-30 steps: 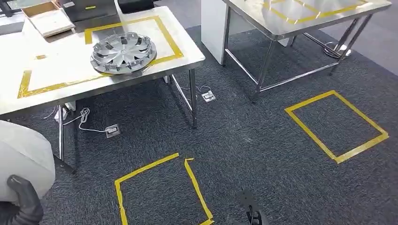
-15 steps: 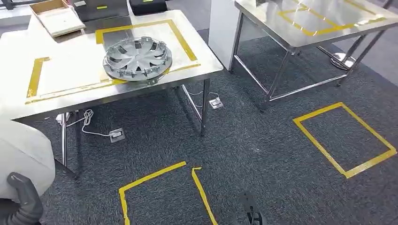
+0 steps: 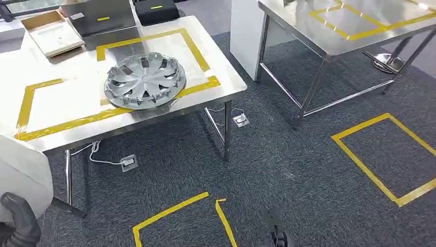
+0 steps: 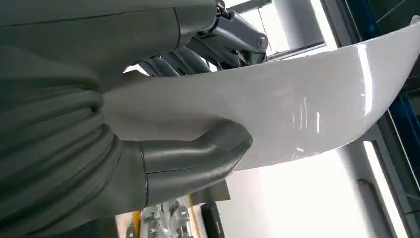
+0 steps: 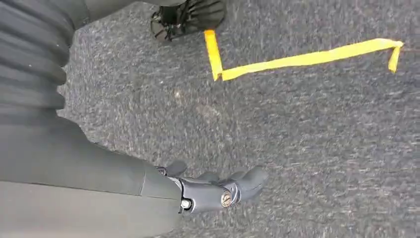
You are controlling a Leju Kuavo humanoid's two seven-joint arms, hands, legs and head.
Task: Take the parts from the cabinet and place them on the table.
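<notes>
Panel (image 4: 297, 114), a white curved part, is sitting in the left hand (image 4: 148, 148), which is grasping it: the thick thumb (image 4: 198, 158) is pressing one face while the darker fingers (image 4: 198, 54) are bearing on the other. In the head view the same panel is showing at the lower left edge of the frame, with the thumb's dark tip just under it. The right hand (image 5: 213, 191) is hanging over the carpet (image 5: 307, 139), grasping nothing, its fingers loosely curled but apart.

Outward from the left hand, the surface (image 3: 67, 103) is filling the upper left of the head view, marked with yellow tape (image 3: 67, 123). A silver hubcap (image 3: 144, 80) is already lying on it, across the tape line between two marked boxes. A second steel table (image 3: 308, 31) is standing at the upper right.

The step in hand looks like carrying the panel to the surface. To do it well, the robot should be keeping the pinch firm, since the panel is glossy and overhanging the hand a long way, and should be aiming it at the bare taped box left of the hubcap, lowering it flat before letting go. The panel is well apart from that box.
</notes>
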